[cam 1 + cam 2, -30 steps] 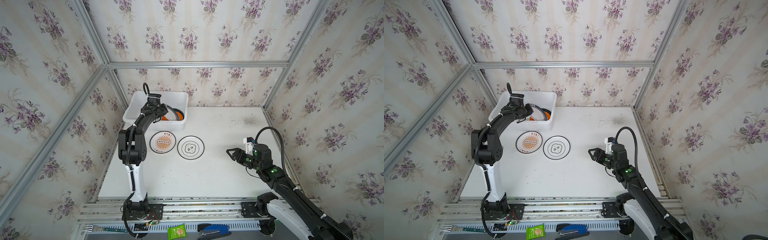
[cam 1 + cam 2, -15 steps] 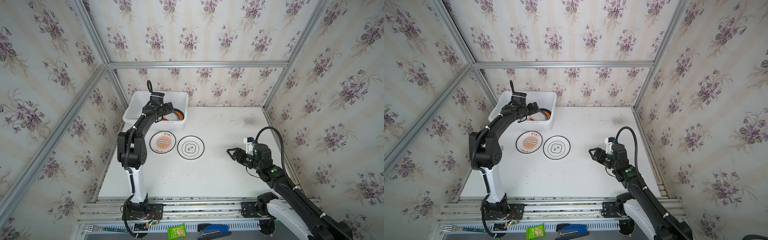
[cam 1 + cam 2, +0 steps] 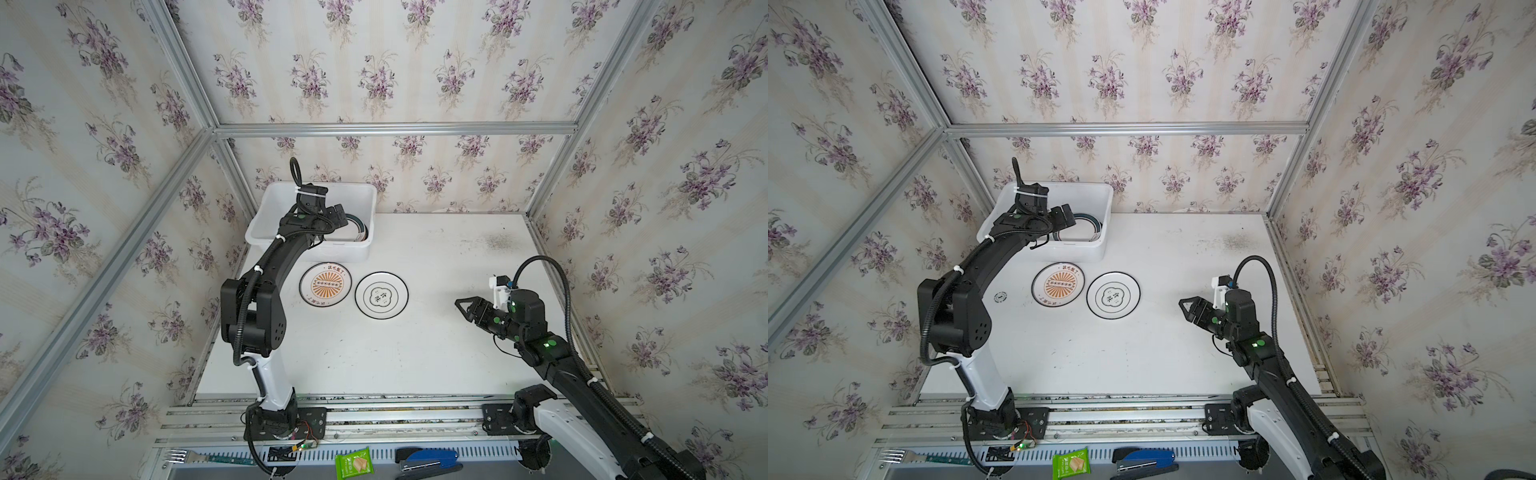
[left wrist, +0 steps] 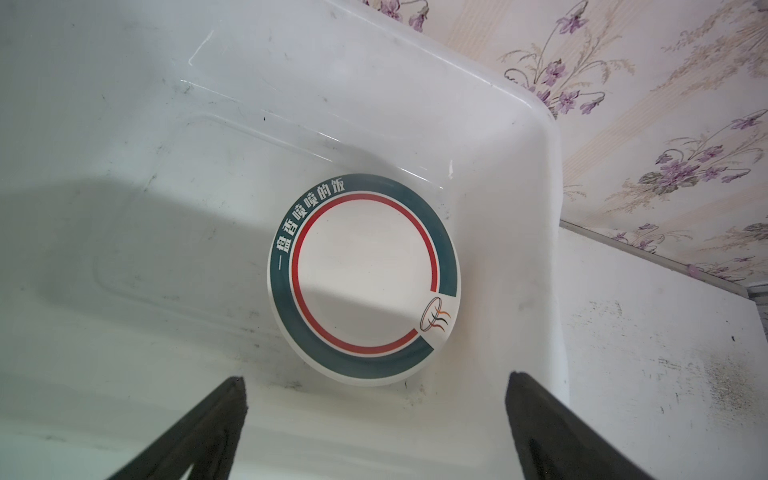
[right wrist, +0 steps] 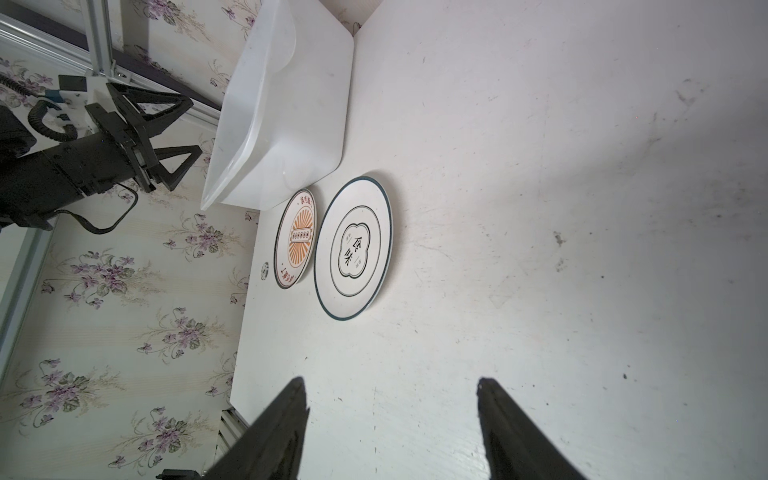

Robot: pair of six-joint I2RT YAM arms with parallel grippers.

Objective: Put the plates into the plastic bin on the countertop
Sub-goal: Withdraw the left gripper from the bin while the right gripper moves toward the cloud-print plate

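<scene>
Beyond the near edge, on the frame rail, lie one fork [image 3: 178,456], one green packet [image 3: 354,462] and one blue stapler [image 3: 428,459], none of them part of the job. Over the countertop [image 3: 415,353], toward its right edge, the right gripper [image 3: 462,306] hangs with its fingers apart and nothing between them, just as it was a second ago, pointing across at the plates. Left of the middle, two plates lie flat on the countertop side by side without touching: the sunburst plate [image 3: 325,284], close in front of the bin's near wall, and the emblem plate [image 3: 381,295] to its right. Neither has moved. In the far left corner stands the single plastic bin [image 3: 345,251], and here is the change. The left gripper [image 3: 340,216], which was closed down a second ago, now has its fingers spread wide over the bin and is holding nothing. Below it the teal-banded plate [image 4: 363,278] rests on the bin floor against the right-hand wall, covering the orange surface that showed there before. That plate looks delivered, so the left arm is free to fetch again. By count, three plates are visible, one in the bin and two left to place. Anything under the teal-banded plate cannot be counted from here.
</scene>
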